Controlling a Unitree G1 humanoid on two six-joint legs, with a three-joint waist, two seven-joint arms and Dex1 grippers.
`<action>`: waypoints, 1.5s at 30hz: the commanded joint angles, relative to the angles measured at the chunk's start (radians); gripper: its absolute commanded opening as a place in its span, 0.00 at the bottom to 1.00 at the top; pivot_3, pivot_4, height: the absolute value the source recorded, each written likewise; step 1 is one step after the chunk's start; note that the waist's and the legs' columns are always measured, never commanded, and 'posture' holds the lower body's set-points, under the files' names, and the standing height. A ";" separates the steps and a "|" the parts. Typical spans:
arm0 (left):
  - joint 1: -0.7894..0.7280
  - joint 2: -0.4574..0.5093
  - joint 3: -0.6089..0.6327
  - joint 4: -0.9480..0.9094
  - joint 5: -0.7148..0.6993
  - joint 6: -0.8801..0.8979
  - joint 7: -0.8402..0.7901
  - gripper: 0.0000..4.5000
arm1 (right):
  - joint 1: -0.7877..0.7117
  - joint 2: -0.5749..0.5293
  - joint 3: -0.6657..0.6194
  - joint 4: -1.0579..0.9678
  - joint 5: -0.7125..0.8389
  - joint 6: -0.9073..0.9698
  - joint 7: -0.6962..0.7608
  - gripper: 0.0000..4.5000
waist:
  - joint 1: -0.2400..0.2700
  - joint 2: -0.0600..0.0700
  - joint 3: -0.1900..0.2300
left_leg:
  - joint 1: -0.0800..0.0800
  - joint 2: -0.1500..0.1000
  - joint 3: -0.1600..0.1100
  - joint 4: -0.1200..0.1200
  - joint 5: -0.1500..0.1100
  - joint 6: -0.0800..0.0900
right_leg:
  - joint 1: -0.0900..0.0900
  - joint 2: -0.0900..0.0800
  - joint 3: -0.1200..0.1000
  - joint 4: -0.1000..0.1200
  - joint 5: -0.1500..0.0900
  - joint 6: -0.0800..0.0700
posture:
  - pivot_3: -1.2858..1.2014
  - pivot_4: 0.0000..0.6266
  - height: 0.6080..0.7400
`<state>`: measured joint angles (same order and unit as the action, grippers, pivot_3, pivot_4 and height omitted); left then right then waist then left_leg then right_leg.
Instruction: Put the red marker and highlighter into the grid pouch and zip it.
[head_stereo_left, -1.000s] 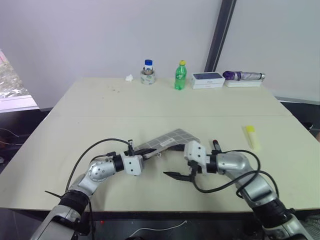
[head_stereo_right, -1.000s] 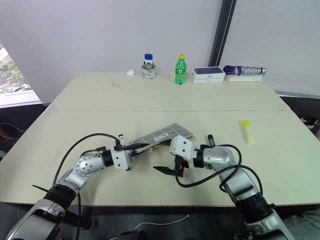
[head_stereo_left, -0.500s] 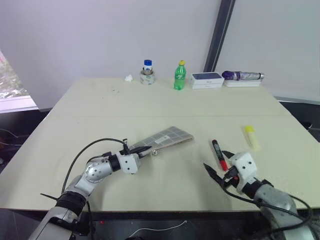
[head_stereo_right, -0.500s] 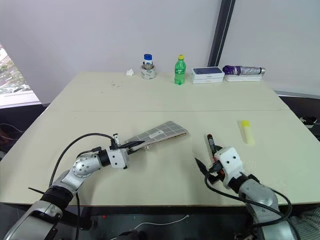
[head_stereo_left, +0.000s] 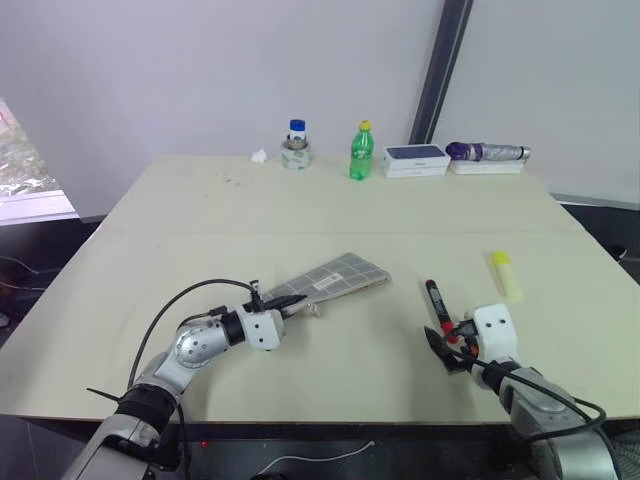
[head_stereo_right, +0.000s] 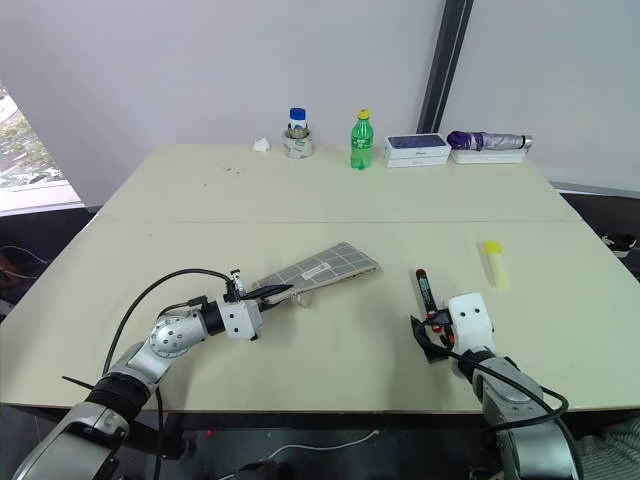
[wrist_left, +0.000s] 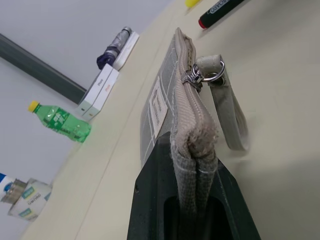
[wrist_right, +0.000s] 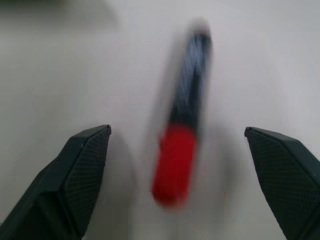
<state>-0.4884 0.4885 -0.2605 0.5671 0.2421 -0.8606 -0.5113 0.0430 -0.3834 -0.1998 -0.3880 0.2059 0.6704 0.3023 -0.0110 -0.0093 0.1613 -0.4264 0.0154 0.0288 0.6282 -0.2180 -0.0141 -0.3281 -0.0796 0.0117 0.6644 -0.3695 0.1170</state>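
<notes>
The grid pouch (head_stereo_left: 337, 277) lies slanted near the table's middle, its zipper ring and cord (wrist_left: 212, 76) hanging at the side. My left gripper (head_stereo_left: 291, 298) is shut on the pouch's near end, and the fabric edge (wrist_left: 192, 150) sits pinched between the black fingers (wrist_left: 152, 195). The red marker (head_stereo_left: 434, 298) lies flat on the table to the right of the pouch, red cap toward me. My right gripper (head_stereo_left: 446, 344) hangs open just behind that cap (wrist_right: 174, 165), one finger on each side and apart from it. The pale yellow highlighter (head_stereo_left: 503, 272) lies farther right.
Along the far edge stand a small jar with a blue lid (head_stereo_left: 295, 146), a green bottle (head_stereo_left: 361, 152), a white box (head_stereo_left: 414, 160) and a folded purple umbrella (head_stereo_left: 487, 152). A crumpled tissue (head_stereo_left: 259, 155) lies beside the jar.
My right gripper swung from beside the pouch to the right and down, and now points along the table at the red marker. The left gripper kept its hold on the pouch.
</notes>
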 joint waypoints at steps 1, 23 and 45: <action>-0.002 0.003 0.012 -0.025 0.003 -0.007 0.021 0.00 | -0.019 -0.010 -0.042 -0.018 0.026 0.064 -0.014 0.59 | 0.001 0.000 0.000 | 0.000 0.000 0.000 0.000 0.000 0.000 | 0.000 0.000 0.000 0.000 0.000 0.000 | 0.52 0.24 1.00; -0.009 -0.026 0.005 -0.028 -0.009 0.001 0.012 0.00 | 0.033 -0.223 0.113 -0.077 -0.009 -0.293 0.301 0.08 | -0.001 -0.001 0.001 | 0.000 0.000 0.000 0.000 0.000 0.000 | 0.000 0.001 0.000 0.000 -0.001 0.001 | 0.52 0.24 1.00; -0.020 0.026 -0.062 -0.169 -0.168 -0.059 -0.201 0.00 | -0.380 -0.390 0.479 0.256 -0.371 -0.880 0.483 0.08 | -0.004 -0.001 0.001 | 0.000 0.000 0.000 0.001 0.000 0.000 | -0.001 0.001 0.000 0.000 -0.001 0.001 | 0.52 0.24 1.00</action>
<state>-0.4878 0.5145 -0.3120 0.4547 0.1351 -0.8827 -0.6837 -0.3125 -0.7894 0.2521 -0.1538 -0.1542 -0.1189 0.7680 -0.0152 -0.0103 0.1622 -0.4266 0.0154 0.0292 0.6292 -0.2181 -0.0138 -0.3288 -0.0788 0.0122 0.6644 -0.3701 0.1179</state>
